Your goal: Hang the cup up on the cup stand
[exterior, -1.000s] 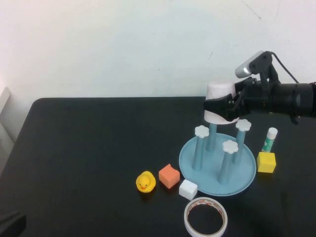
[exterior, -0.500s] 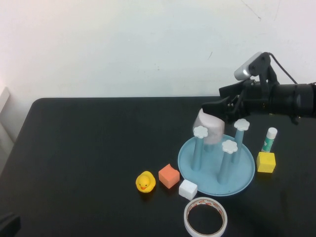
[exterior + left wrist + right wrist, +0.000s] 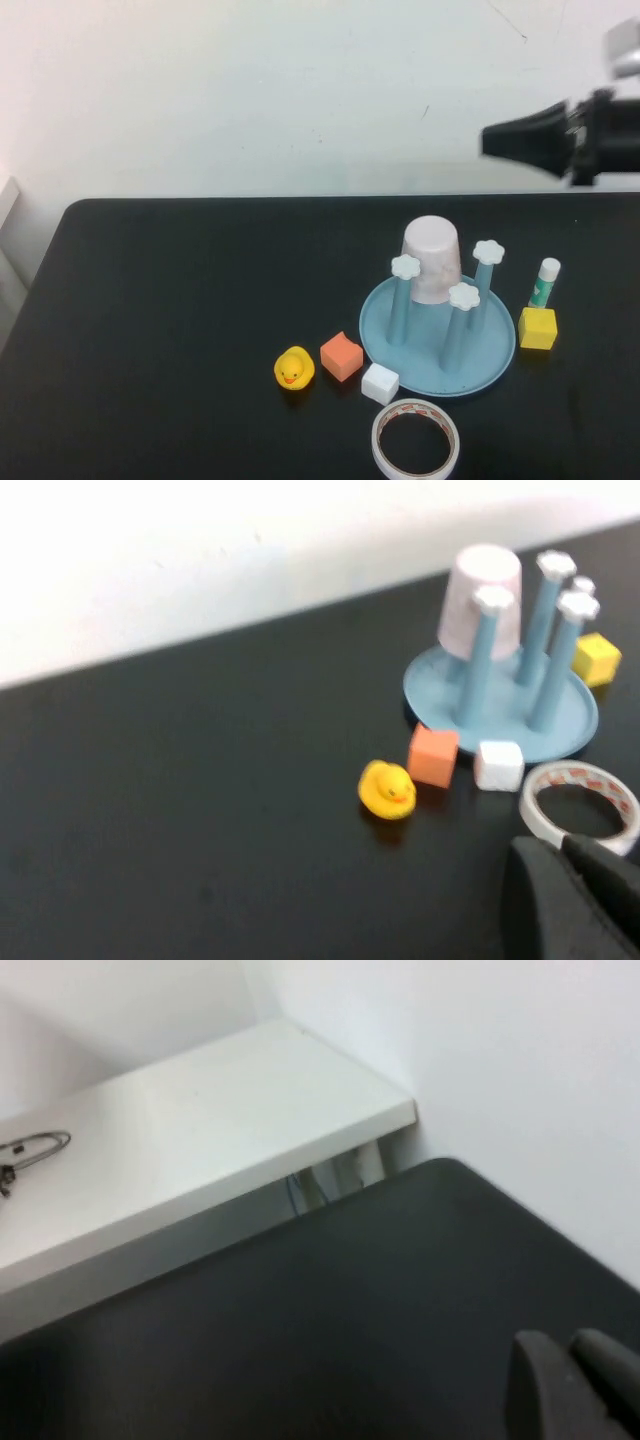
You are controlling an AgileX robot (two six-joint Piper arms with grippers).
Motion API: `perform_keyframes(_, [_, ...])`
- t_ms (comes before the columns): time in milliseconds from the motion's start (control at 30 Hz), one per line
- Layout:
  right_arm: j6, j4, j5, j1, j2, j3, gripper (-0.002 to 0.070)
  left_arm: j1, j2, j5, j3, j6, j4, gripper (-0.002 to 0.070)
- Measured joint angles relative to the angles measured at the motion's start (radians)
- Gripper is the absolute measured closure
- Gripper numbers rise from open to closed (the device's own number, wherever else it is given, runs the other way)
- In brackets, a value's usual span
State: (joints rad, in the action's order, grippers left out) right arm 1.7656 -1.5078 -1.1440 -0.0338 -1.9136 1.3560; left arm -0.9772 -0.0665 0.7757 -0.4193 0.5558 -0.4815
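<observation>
The pale pink cup (image 3: 432, 255) sits upside down over the back peg of the light blue cup stand (image 3: 395, 342), slightly tilted, with nothing holding it. It also shows in the left wrist view (image 3: 483, 600), on the stand (image 3: 578, 720). My right gripper (image 3: 490, 140) is raised high at the far right, well above and clear of the stand, fingers together and empty; its wrist view (image 3: 570, 1355) shows only bare black table and a white shelf. My left gripper (image 3: 565, 855) is shut and empty, well above the table, and out of the high view.
In front of the stand lie a yellow duck (image 3: 294, 369), an orange cube (image 3: 342, 356), a white cube (image 3: 381, 384) and a white tape ring (image 3: 416, 440). A green glue stick (image 3: 545, 282) and a yellow cube (image 3: 538, 328) stand right of the stand.
My right gripper let go of the cup over the back peg, then pulled up and away to the right. The cup settled lower on the peg.
</observation>
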Motion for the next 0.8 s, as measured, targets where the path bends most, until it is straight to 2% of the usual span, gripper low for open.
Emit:
perform_keyframes(233, [-0.074, 0.141, -0.028, -0.033, 0.259, -0.043, 0.0668, 0.000, 0.040, 0.022, 0.034, 0.015, -0.013, 0.0675])
perform_keyframes(433, [-0.024, 0.142, -0.032, -0.033, 0.582, -0.255, 0.0671, 0.000, 0.040, 0.022, 0.042, 0.021, -0.013, 0.0676])
perform_keyframes(667, [-0.011, 0.142, 0.148, -0.033, 1.018, -0.522, 0.0671, 0.000, 0.040, 0.022, 0.043, 0.023, -0.013, 0.0676])
perform_keyframes(800, [-0.059, 0.148, 0.260, -0.033, 1.269, -0.646, 0.0672, 0.000, 0.040, 0.022, 0.043, 0.023, -0.013, 0.0676])
